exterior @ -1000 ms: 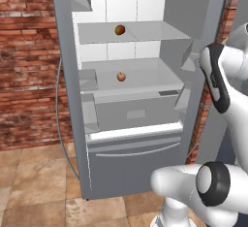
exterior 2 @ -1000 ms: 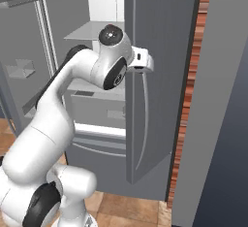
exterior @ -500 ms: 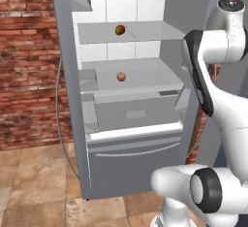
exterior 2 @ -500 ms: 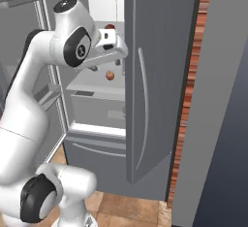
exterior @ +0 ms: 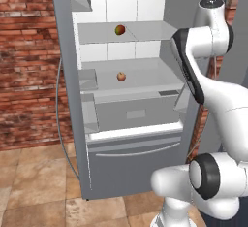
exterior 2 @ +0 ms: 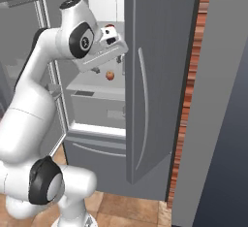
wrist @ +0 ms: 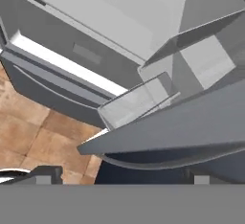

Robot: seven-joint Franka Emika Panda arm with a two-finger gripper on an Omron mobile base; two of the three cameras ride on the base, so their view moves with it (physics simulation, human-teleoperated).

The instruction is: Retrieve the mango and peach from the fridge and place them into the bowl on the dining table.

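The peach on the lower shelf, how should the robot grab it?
Probably across the round middle of the peach, coming straight in from the fridge's open front. It sits alone on the glass shelf, with the upper shelf close above, so a level approach with the tool open looks easiest.

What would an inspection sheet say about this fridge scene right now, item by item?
Surface: tan tiled floor; nothing on it.
Job's things: fridge open, bottom drawer shut; mango on the upper shelf; peach on the shelf below.
Clutter: nothing seen.
Grippers: gripper open, empty, raised at the fridge opening by the right door's edge, clear of both fruits.
Cables: nothing seen.
Surroundings: red brick wall left of the fridge.
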